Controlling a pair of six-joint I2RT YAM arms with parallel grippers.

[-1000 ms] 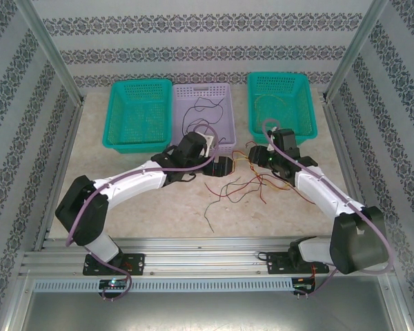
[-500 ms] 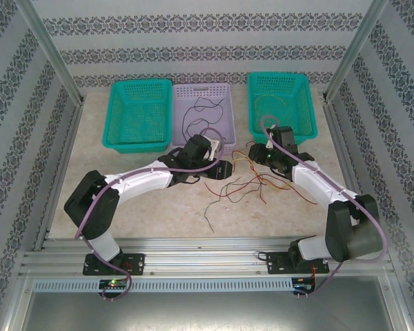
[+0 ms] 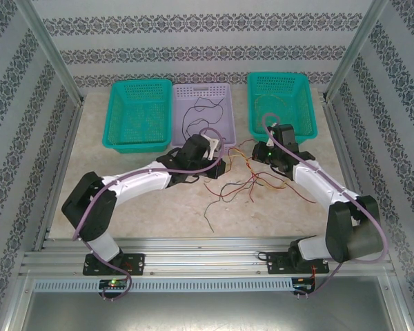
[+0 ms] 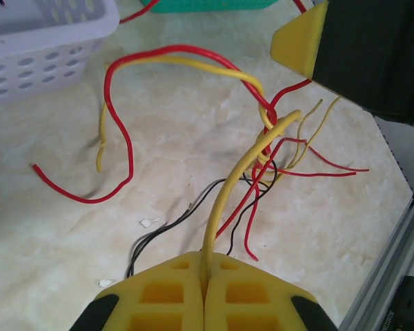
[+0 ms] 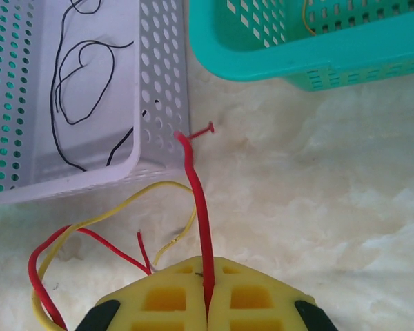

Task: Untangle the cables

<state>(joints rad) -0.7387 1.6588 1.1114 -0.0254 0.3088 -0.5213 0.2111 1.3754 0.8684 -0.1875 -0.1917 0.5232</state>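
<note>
From above: finds the cables (image 3: pixel 243 183) as a loose red, yellow and black tangle on the table (image 3: pixel 145 200), just in front of the purple basket (image 3: pixel 201 87), between the left gripper (image 3: pixel 219 167) and the right gripper (image 3: pixel 257 153). Cannot tell from here how far either is open. Shows also a black strand (image 3: pixel 193 114) lying inside the purple basket and a yellow strand (image 3: pixel 265 103) in the right teal basket (image 3: pixel 307 103).

Left wrist: reveals what the overhead hides, namely its fingers (image 4: pixel 165 296) pressed together on a yellow cable (image 4: pixel 224 200). Follows that cable up from the pinch into a knot with a red loop (image 4: pixel 121 148). Shows thin black cables (image 4: pixel 162 234) lying flat on the table beneath.

Right wrist: shows fingers (image 5: pixel 248 296) likewise closed, clamping a red cable (image 5: pixel 200 200) that runs up to the purple basket's near corner. Shows a yellow loop (image 5: pixel 110 210) just to the left.
</note>
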